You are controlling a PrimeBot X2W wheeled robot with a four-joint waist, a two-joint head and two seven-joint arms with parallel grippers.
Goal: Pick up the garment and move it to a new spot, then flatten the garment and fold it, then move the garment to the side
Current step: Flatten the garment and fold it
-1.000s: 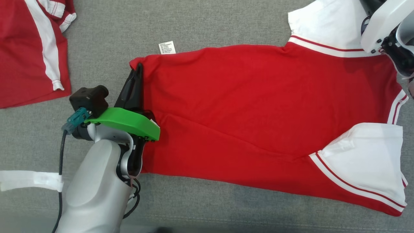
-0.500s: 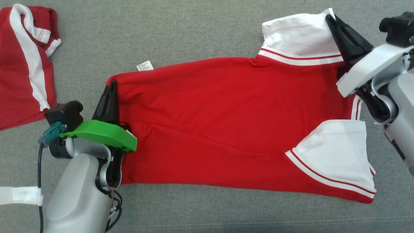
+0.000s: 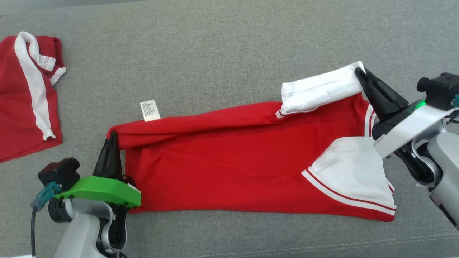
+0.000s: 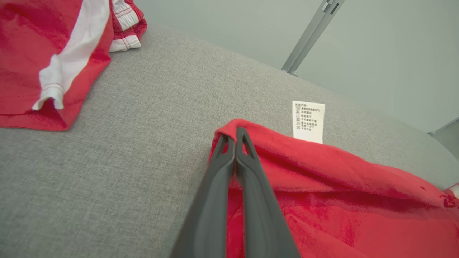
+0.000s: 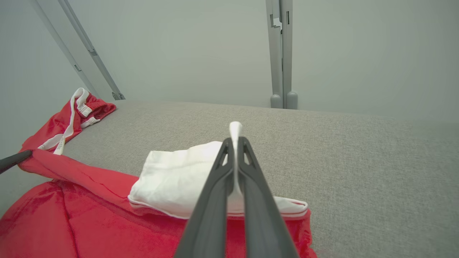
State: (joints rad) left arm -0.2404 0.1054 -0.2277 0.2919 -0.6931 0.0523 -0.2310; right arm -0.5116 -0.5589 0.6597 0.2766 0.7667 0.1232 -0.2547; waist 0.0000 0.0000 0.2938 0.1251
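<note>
The garment (image 3: pixel 233 161) is a red shirt with white sleeves, spread lengthwise across the grey surface. Its far edge is lifted and curling over toward me. My left gripper (image 3: pixel 113 134) is shut on the red hem corner (image 4: pixel 233 129) at the shirt's left end. My right gripper (image 3: pixel 358 71) is shut on the far white sleeve (image 3: pixel 319 91), whose pinched tip (image 5: pixel 235 129) pokes up past the fingers. The near white sleeve (image 3: pixel 353 177) lies flat. A white care label (image 3: pixel 150 110) sticks out from the far edge.
Another red garment with white stripes (image 3: pixel 25 96) lies at the far left, also visible in the left wrist view (image 4: pixel 50 53). The grey padded surface (image 3: pixel 215 53) has free room beyond the shirt. Metal frame posts (image 5: pixel 281 53) stand behind the surface's far edge.
Both grippers have drawn the shirt's far edge up and toward me, so it folds over the body. The head camera has also shifted, and the right gripper has come into fuller view.
</note>
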